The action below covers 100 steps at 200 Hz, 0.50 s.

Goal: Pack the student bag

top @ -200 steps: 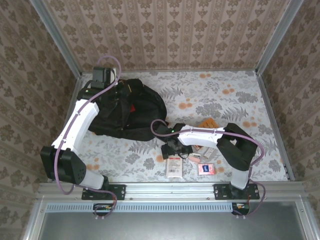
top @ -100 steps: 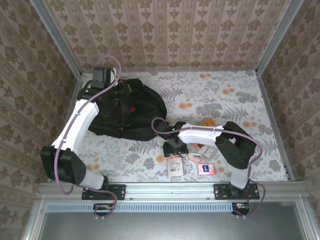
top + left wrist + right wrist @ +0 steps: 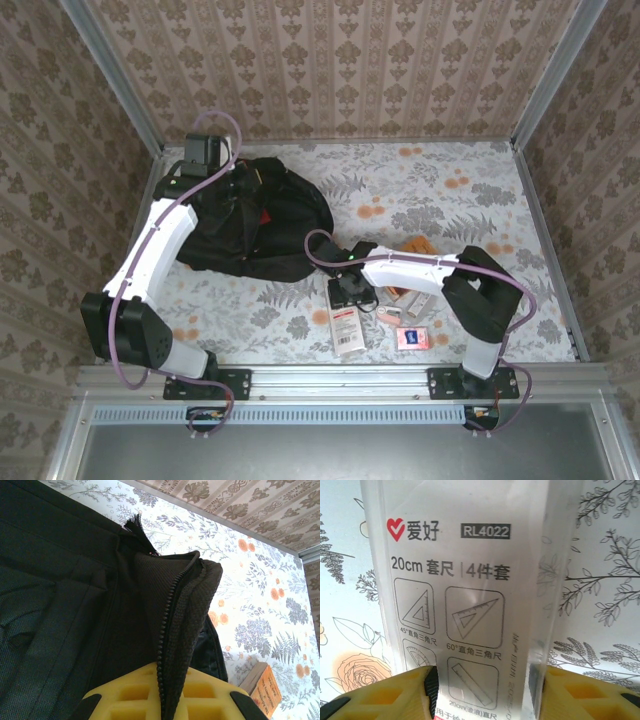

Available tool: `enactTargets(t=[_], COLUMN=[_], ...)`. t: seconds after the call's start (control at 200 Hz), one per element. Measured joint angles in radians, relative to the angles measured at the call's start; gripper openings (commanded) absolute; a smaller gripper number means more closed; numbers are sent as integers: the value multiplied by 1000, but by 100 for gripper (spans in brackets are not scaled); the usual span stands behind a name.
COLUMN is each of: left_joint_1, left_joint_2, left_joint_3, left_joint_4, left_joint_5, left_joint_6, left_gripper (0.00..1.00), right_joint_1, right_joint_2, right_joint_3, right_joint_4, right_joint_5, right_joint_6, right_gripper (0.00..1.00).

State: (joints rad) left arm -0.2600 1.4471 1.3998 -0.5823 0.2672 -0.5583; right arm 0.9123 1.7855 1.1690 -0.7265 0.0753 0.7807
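While the student bag lies slumped on the flowered table, its mouth is only a narrow slit, and that is my main worry. My left gripper is clamped on the bag's zipper edge, lifting one lip. If that fabric slides out of the pads, the opening will likely fall shut. Off the bag's near right side, close beside it, the right gripper straddles a clear ruler-set packet, with its pads at the two long edges. I cannot tell whether they are actually pinching it. The sleeve looks slick and thin, so I judge it could bow, pop free or swing when lifted. It is also long, so it may catch on the bag's lip rather than slide in. Farther from the bag than the packet lie a small pink item and an orange box, which a low sweep could knock.
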Motion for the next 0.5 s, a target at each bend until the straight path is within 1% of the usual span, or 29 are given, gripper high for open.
enactTargets(t=[0.145,0.25,0.325,0.37,0.43,0.47,0.5], left_joint_1=[0,0,0,0,0,0,0], left_joint_2=[0,0,0,0,0,0,0], left_joint_3=[0,0,0,0,0,0,0], left_joint_4=[0,0,0,0,0,0,0], left_joint_5=[3,7,8,10,10,10,10], left_joint_6=[0,0,0,0,0,0,0], left_gripper=[0,0,0,0,0,0,0], right_joint_1=[0,0,0,-2,-6,-10,-11], right_joint_2=[-37,-60,-65,-65,-65,-65,-65], right_joint_3=[0,0,0,0,-2,-5,-10], right_joint_4=[-10,-10,-9,-9,-7,-2,4], right_joint_5=[8,7,6,3,-1,-10,-14], right_joint_6=[2,4,5,5,8,0,-2], right_gripper=[38,34,35,41,66,77,81])
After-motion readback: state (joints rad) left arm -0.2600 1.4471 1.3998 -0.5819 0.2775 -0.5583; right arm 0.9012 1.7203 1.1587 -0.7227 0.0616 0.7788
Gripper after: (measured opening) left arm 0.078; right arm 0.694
